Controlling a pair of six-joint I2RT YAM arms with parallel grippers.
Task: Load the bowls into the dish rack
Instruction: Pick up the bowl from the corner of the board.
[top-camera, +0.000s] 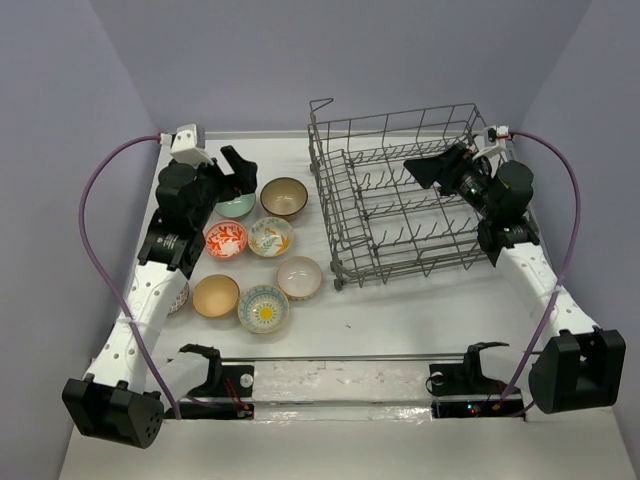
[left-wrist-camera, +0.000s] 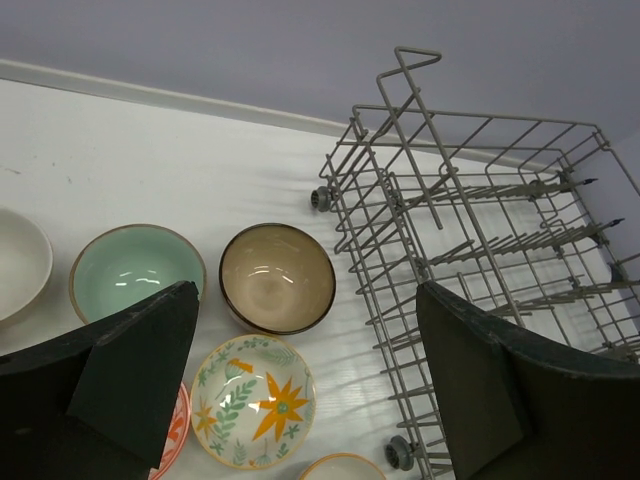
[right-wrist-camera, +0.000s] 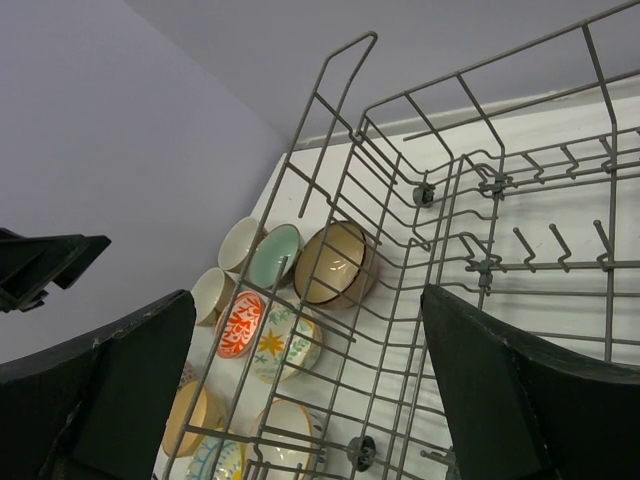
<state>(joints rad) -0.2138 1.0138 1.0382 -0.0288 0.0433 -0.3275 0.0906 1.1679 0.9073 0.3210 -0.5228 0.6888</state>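
Hovering with left fingers (left-wrist-camera: 140, 370) spread wide over the bowls (top-camera: 271, 237) grouped on the table (top-camera: 400, 320) just left of the dish rack (top-camera: 392, 203) — and with right fingers (right-wrist-camera: 490, 400) (likewise parted) over the rack's tines.

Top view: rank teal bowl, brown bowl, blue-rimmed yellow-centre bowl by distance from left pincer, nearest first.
From the left pincer:
1. Teal bowl, right beside it, partly hidden by the arm.
2. Brown bowl, one bowl over to the right.
3. Blue-rimmed yellow-centre bowl, front of the cluster.

Left arm (top-camera: 170, 225) half hides the teal bowl (top-camera: 239, 207).
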